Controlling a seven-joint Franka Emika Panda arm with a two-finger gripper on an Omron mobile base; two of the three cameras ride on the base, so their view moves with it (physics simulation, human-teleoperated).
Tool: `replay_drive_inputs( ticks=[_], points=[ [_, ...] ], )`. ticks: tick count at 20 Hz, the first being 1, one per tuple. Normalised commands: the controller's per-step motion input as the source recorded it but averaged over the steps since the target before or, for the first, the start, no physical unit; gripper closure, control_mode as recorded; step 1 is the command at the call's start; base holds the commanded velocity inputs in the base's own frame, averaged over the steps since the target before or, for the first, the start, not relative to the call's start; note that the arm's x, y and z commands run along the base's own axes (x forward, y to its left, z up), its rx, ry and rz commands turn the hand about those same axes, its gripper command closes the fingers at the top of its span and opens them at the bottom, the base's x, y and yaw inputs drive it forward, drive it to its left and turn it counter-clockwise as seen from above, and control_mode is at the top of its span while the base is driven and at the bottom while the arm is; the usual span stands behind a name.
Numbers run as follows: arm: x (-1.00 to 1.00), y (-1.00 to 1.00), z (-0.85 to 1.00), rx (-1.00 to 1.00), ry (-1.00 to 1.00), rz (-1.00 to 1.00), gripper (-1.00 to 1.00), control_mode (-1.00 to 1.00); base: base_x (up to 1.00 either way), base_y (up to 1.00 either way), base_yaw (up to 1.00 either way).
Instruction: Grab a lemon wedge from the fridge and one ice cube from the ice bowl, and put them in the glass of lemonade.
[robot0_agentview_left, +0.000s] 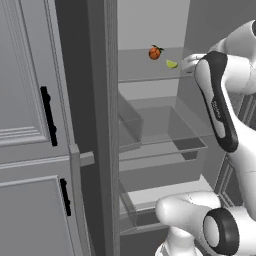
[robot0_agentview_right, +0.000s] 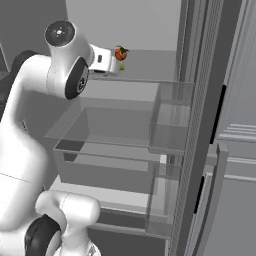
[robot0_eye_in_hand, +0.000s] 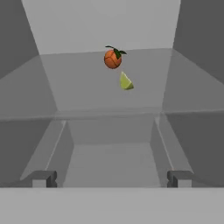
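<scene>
Inside the open fridge (robot0_agentview_left: 150, 125), the lemon wedge (robot0_eye_in_hand: 126, 82) is seen on a shelf (robot0_eye_in_hand: 87, 87) beside an orange-red fruit (robot0_eye_in_hand: 113, 58); the end effector (robot0_eye_in_hand: 111, 178) is held open, well short of both.

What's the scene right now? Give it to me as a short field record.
fridge: door open, interior in view
wedge: lying on the upper shelf, untouched
fruit: orange-red, dark stem, on the same shelf, just behind the wedge
shelf: upper one, carries both items
gripper: open, holding nothing, short of the shelf edge and facing the wedge
drawers: clear bins below the shelf
step: wedge not yet grasped
</scene>
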Motion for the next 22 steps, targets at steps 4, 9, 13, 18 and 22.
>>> replay_drive_inputs(
  ticks=[4, 9, 13, 18, 22],
  points=[
    [0.62, -0.07, -0.22, -0.05, 0.00, 0.11, -1.00, -1.00, 0.00, 0.00, 0.00],
    [0.71, -0.01, -0.11, 0.00, 0.05, 0.02, -1.00, -1.00, 0.00, 0.00, 0.00],
    [0.73, 0.00, -0.13, 0.00, 0.12, 0.00, -1.00, -1.00, 0.00, 0.00, 0.00],
    [0.62, -0.11, -0.08, 0.00, 0.07, 0.00, -1.00, -1.00, 0.00, 0.00, 0.00],
    [0.53, -0.14, -0.10, 0.00, 0.00, 0.00, -1.00, -1.00, 0.00, 0.00, 0.00]
  ],
)
